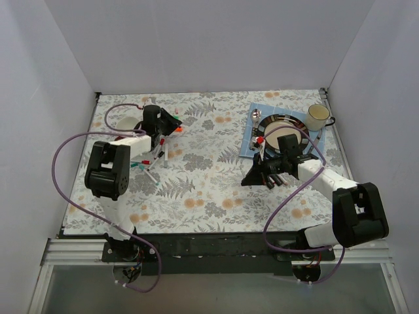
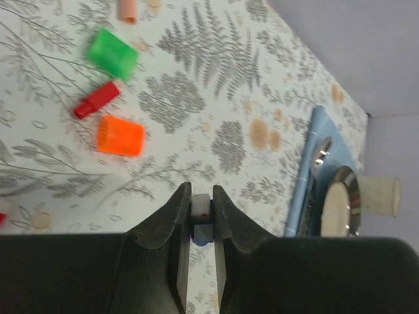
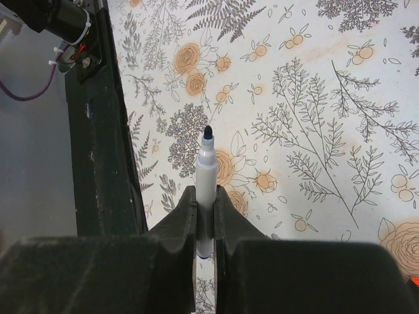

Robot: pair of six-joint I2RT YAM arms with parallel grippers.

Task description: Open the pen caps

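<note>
My left gripper [image 2: 201, 195] is shut on a small white and blue pen cap [image 2: 200, 208] and holds it above the flowered cloth at the back left [image 1: 171, 122]. Loose caps lie on the cloth below it: green [image 2: 112, 53], red [image 2: 97, 99] and orange [image 2: 120, 136]. My right gripper [image 3: 205, 193] is shut on a white-barrelled pen [image 3: 207, 163] whose dark blue tip is bare and points away from the wrist. In the top view this gripper [image 1: 249, 178] hangs over the middle of the cloth. Several other pens [image 1: 157, 154] lie near the left gripper.
A blue mat [image 1: 251, 145] at the back right bears a metal plate [image 1: 270, 122], with a spoon [image 1: 255, 118] beside it and a cream cup [image 1: 319, 116] behind. The table's black front edge [image 3: 108, 150] runs some way from the right gripper. White walls enclose three sides.
</note>
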